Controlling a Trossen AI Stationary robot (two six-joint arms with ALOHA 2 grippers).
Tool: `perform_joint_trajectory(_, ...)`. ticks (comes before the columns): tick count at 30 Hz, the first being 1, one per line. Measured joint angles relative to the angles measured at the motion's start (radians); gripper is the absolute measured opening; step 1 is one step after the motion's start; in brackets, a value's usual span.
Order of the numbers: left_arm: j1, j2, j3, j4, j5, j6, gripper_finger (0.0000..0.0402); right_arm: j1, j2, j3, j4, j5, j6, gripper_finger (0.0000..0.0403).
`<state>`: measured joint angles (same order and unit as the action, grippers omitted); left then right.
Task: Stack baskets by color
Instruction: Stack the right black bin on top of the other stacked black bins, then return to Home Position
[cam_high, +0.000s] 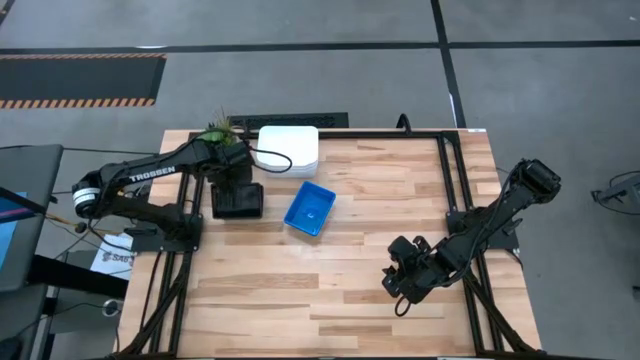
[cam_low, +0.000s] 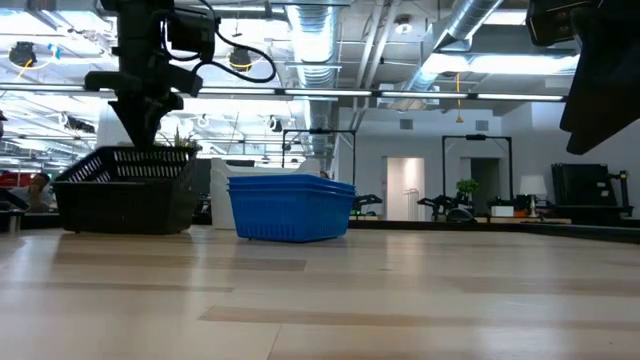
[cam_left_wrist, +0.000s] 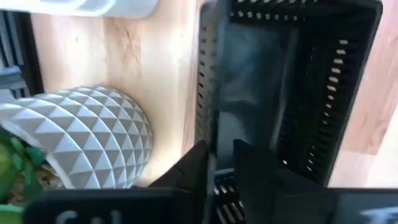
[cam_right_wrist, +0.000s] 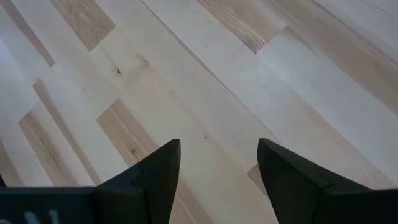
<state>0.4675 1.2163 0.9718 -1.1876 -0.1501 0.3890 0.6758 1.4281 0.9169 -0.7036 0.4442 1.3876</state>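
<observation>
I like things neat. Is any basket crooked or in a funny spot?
Yes, a little. The blue baskets sit turned at an angle to the table's edges, while the white baskets and black baskets lie square. The left gripper has its fingers astride the black baskets' wall. Nothing looks spilled or broken.

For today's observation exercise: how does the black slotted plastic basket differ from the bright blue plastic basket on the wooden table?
The black slotted plastic basket has open slotted sides; the bright blue plastic basket looks solid-walled. The black one sits square to the table edges with the left gripper at its rim; the blue one lies skewed and alone. Both are shallow, rectangular and upright.
</observation>
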Motion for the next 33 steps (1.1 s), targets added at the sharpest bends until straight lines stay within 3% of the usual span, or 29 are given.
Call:
perform_joint_trajectory(3,0.000,0.000,0.000,0.027,-0.007,0.011,0.0097,0.000,0.000,0.000,0.000,0.000,0.000,0.0239)
perform_joint_trajectory(7,0.000,0.000,0.001,0.045,-0.089,0.011,0.0144,0.000,0.000,0.000,0.000,0.000,0.000,0.0239)
perform_joint_trajectory(12,0.000,0.000,0.040,0.037,-0.094,-0.007,0.0172,-0.004,0.000,0.000,0.000,-0.001,0.002,0.0239)
perform_joint_trajectory(15,0.000,-0.001,0.066,0.036,-0.041,-0.070,0.0171,-0.012,0.000,0.000,0.001,-0.001,0.003,0.0239)
perform_joint_trajectory(19,-0.011,-0.032,0.085,0.076,0.186,-0.202,0.0157,-0.039,0.000,0.000,0.001,0.001,-0.008,0.0239)
perform_joint_trajectory(22,-0.047,-0.094,0.087,0.182,0.300,-0.327,0.0147,-0.077,-0.001,0.000,0.011,0.003,-0.065,0.0239)
perform_joint_trajectory(28,-0.183,-0.266,0.087,0.450,0.320,-0.525,0.0129,-0.178,-0.023,0.033,0.081,0.004,-0.220,0.0239)
perform_joint_trajectory(33,-0.349,-0.404,0.087,0.578,0.312,-0.558,0.0117,-0.227,-0.024,0.181,0.145,0.004,-0.591,0.0239)
